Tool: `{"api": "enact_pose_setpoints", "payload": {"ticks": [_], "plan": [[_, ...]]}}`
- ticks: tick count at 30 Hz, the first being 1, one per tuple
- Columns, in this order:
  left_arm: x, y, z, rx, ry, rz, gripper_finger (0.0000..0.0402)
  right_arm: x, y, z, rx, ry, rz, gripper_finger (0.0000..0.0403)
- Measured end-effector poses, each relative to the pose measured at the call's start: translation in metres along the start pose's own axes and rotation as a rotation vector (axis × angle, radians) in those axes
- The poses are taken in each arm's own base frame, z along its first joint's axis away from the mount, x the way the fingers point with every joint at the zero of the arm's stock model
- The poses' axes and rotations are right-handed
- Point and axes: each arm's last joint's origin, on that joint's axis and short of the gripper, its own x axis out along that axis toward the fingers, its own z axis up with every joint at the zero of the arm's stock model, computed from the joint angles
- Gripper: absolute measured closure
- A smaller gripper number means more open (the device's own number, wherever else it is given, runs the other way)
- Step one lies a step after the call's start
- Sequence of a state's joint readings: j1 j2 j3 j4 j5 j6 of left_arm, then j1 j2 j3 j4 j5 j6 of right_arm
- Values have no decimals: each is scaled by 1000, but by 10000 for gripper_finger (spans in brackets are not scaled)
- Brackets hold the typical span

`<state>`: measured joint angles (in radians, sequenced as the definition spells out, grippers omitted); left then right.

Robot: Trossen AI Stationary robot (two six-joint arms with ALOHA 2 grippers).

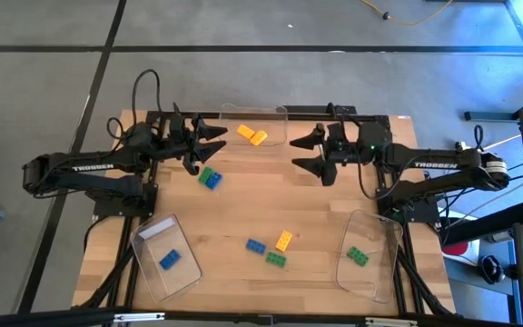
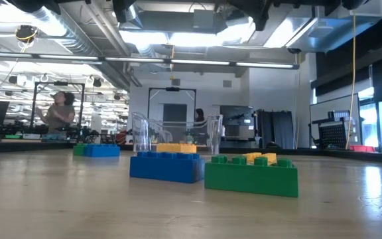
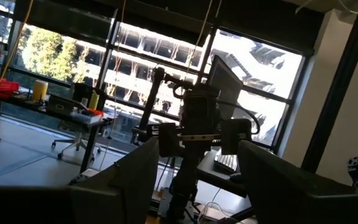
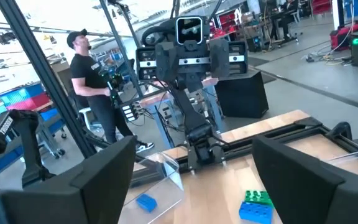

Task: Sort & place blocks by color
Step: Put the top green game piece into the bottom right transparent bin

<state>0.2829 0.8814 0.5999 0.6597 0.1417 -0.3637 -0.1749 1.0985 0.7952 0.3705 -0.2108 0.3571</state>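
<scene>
Sorting is partly done: two yellow blocks (image 1: 251, 135), one blue block (image 1: 169, 260) and one green block (image 1: 358, 256) sit in trays, five blocks (image 1: 269, 247) lie loose, and the left gripper (image 1: 216, 142) and right gripper (image 1: 303, 152) hover open, empty.

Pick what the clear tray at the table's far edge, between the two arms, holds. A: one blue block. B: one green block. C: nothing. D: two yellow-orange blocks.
D: the high view shows two yellow-orange blocks lying inside the far-edge tray, with no other colour in it.
</scene>
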Motion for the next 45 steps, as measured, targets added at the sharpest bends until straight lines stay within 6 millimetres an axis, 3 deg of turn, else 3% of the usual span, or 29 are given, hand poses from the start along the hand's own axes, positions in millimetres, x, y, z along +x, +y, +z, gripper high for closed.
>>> {"api": "enact_pose_setpoints", "payload": {"ticks": [13,16,20,24,29,36,45], "plan": [[0,1,-1,-32,13,38,188,0,0,0,-29,-6,2,79],[6,5,-4,-95,151,158,188,0,0,0,-28,-6,2,79],[10,11,-10,-111,523,429,188,0,0,0,-28,-6,1,79],[-1,21,-28,-168,873,711,188,0,0,0,-27,-6,1,79],[-19,37,-68,-256,1101,914,188,0,0,0,-27,-6,-4,79],[-37,62,-115,-326,1156,983,187,0,-1,0,-26,-12,-32,79],[-43,77,-120,-268,1155,956,159,0,-1,0,-25,-11,-33,79]]}}
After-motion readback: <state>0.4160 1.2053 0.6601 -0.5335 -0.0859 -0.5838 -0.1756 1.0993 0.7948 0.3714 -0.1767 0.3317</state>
